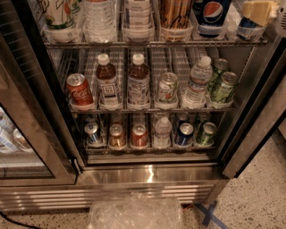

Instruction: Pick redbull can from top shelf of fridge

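— Up on the top shelf (152,44), where was the redbull can (246,23)?
— Far right, beside the Pepsi can (212,13). The gripper (259,10) hung just above it; wide or clamped, I couldn't tell.

The fridge (111,192) is lit dimly and warmly; glare is thrown on its steel sill (149,173), and the lower shelves (147,148) are shadowed.

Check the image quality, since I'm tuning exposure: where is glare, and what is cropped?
Camera view: warm, dim light overall; a bright glare patch on the steel sill below the lowest shelf; pale patches show in the glass door at left; drinks on the top shelf in view are cropped by the frame's upper edge; the gripper, pale at the top right corner, is cropped too.
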`<state>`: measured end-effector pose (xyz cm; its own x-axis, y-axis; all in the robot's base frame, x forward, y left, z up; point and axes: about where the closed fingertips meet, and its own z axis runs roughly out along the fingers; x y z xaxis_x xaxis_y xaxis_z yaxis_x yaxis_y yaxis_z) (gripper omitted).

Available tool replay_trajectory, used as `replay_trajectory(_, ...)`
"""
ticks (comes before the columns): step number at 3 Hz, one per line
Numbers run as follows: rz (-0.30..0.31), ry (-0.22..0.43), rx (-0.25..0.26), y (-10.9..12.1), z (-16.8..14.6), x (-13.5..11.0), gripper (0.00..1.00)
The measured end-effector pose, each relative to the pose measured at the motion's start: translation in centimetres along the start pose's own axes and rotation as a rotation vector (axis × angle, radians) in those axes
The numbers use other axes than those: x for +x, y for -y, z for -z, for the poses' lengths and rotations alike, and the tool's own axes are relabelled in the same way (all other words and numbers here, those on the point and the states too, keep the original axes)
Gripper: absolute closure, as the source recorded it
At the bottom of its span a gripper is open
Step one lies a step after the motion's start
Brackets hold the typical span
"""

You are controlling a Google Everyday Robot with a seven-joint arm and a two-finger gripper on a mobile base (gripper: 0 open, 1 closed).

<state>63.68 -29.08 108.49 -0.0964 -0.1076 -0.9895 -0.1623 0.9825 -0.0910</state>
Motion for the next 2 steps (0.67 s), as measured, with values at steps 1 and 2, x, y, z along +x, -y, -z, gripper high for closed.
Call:
replay_trajectory(1, 0.002, 0.016, -0.011, -0.6, 0.2, -0.9, 1.0)
replay_trajectory(2, 0.017, 0.069, -0.052, -2.1, 0.8, -3.7, 1.0)
